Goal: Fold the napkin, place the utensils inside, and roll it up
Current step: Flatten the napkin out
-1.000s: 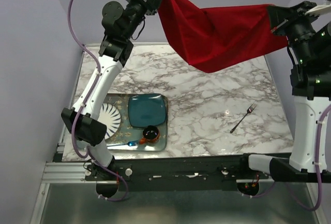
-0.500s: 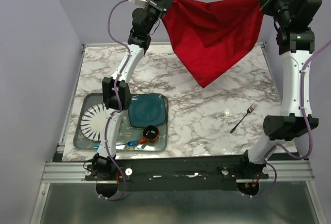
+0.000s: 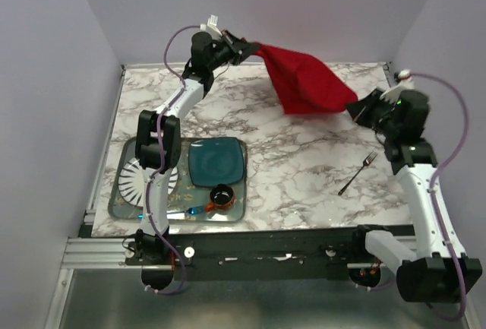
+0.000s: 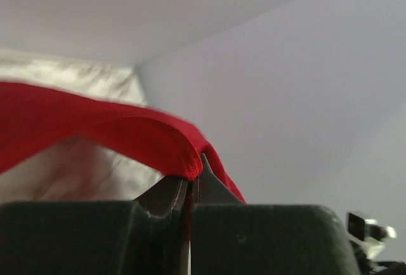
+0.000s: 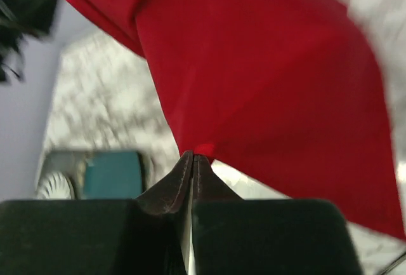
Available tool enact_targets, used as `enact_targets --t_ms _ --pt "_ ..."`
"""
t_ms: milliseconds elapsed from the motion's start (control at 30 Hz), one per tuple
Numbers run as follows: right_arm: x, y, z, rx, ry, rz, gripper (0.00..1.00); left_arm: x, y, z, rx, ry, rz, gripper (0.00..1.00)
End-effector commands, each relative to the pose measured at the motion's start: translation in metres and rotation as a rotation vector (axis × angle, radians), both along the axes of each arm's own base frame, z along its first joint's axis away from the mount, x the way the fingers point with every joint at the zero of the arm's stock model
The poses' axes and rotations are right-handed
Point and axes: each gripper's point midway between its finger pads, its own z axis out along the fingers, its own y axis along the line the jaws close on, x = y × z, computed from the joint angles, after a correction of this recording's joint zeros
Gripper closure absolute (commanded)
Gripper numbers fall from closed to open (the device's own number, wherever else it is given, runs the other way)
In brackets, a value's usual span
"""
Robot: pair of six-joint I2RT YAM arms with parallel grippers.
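Observation:
The red napkin (image 3: 305, 86) is stretched between both grippers, well above the back right of the marble table (image 3: 288, 154). My left gripper (image 3: 250, 46) is at the far edge, shut on one corner; in the left wrist view the napkin (image 4: 95, 122) runs into the closed left gripper (image 4: 192, 172). My right gripper (image 3: 355, 109) is shut on the opposite corner, and in the right wrist view the napkin (image 5: 266, 65) spreads out from the right gripper (image 5: 193, 155). The silver fork (image 3: 357, 173) lies on the table near the right arm, apart from the cloth.
A glass tray (image 3: 235, 211) at the front left holds a white striped plate (image 3: 144, 178), a teal square plate (image 3: 216, 160), a small dark cup (image 3: 221, 194) and a blue plastic utensil (image 3: 186, 211). Walls close in the back and both sides.
Both arms have come down from high above the table, lowering the napkin toward the back right. The right arm swung down and forward; the cloth now hangs shorter and bunched.

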Motion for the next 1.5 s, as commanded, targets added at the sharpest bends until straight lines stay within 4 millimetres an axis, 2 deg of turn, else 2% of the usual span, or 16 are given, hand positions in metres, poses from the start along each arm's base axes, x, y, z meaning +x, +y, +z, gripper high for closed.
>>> enact_targets --t_ms 0,33,67,100,133,233,300,367,433,467,533,600,733,933,1233,1467 --pt "-0.036 0.048 -0.177 0.148 0.456 0.136 0.78 -0.024 0.026 -0.168 0.300 0.349 -0.162 0.71" --pt "-0.047 0.050 -0.202 0.143 0.527 0.134 0.62 -0.030 0.030 -0.177 0.398 0.451 -0.179 0.62" --pt "-0.056 0.050 -0.213 0.136 0.580 0.134 0.57 -0.033 0.030 -0.187 0.477 0.468 -0.191 0.41" --pt "-0.055 0.040 -0.215 0.089 0.579 0.077 0.52 -0.034 0.033 -0.204 0.607 0.427 -0.199 0.32" --pt "-0.051 0.034 -0.205 0.062 0.552 0.049 0.40 -0.035 0.037 -0.208 0.662 0.437 -0.164 0.28" --pt "-0.042 0.015 -0.193 -0.015 0.515 -0.040 0.28 -0.049 0.031 -0.203 0.697 0.435 -0.145 0.30" --pt "-0.030 0.013 -0.181 -0.039 0.488 -0.039 0.27 -0.053 0.035 -0.192 0.794 0.402 -0.055 0.27" --pt "-0.013 0.007 -0.180 -0.060 0.496 -0.071 0.27 -0.056 0.049 -0.200 0.911 0.400 0.036 0.24" --pt "0.004 0.002 -0.183 -0.085 0.512 -0.098 0.27 -0.062 0.050 -0.186 0.990 0.363 0.110 0.23" --pt "0.015 0.001 -0.201 -0.089 0.574 -0.112 0.27 -0.068 0.050 -0.190 1.040 0.347 0.123 0.22" --pt "0.037 -0.005 -0.192 -0.086 0.583 -0.173 0.27 -0.078 0.033 -0.180 1.074 0.289 0.116 0.24" --pt "0.050 -0.013 -0.211 -0.115 0.649 -0.217 0.29 -0.090 0.021 -0.178 1.089 0.269 0.101 0.30" --pt "0.079 -0.026 -0.230 -0.200 0.696 -0.262 0.37 -0.118 -0.026 -0.210 1.096 0.256 -0.012 0.53" --pt "0.068 -0.052 -0.275 -0.306 0.840 -0.292 0.49 -0.141 -0.061 -0.253 1.206 0.230 -0.081 0.62" --pt "0.056 -0.070 -0.307 -0.280 0.936 -0.286 0.51 -0.156 -0.076 -0.293 1.251 0.289 -0.099 0.56" --pt "0.038 -0.078 -0.320 -0.247 0.997 -0.304 0.51 -0.197 -0.083 -0.324 1.135 0.495 -0.189 0.55"
